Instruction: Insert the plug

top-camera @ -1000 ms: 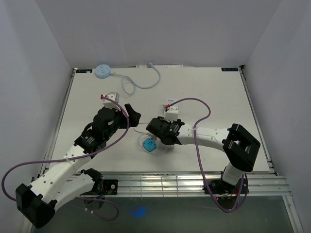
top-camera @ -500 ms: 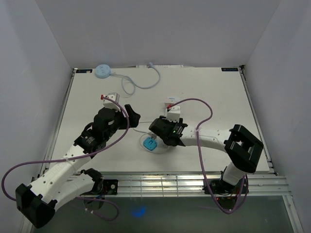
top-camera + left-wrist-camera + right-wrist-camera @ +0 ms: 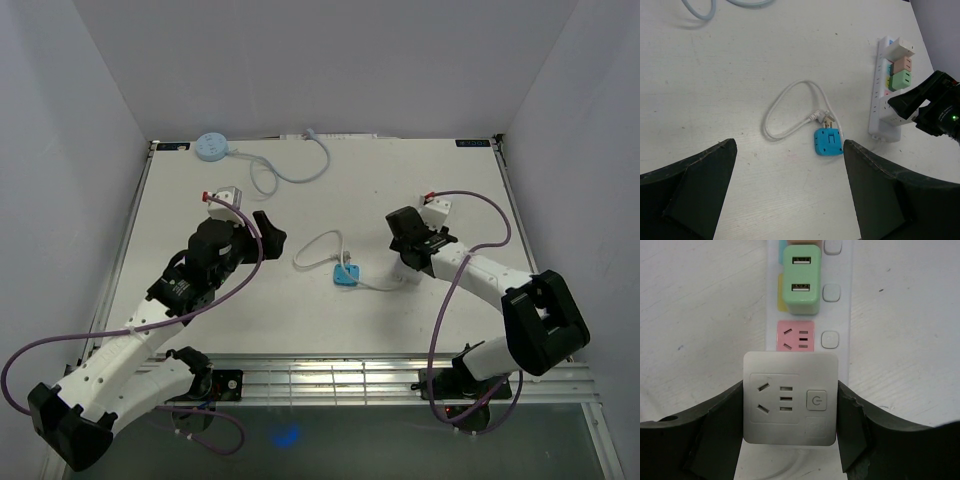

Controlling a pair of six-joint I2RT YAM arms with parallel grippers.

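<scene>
My right gripper is shut on a white square plug that has a socket face and a power button, with one finger pressed to each side. The plug sits over the near end of the white power strip, just below a pink socket. How deep it is seated is hidden. In the top view the right gripper covers the strip. My left gripper is open and empty above bare table, at the left in the top view.
A green USB adapter fills the slot beyond the pink socket. A blue plug with a looped white cable lies left of the power strip. A round pale-blue device with its cord lies at the back.
The right arm has swung from the table's middle to the right. The blue plug and its cable now lie further right and further back. The left arm has barely moved.
</scene>
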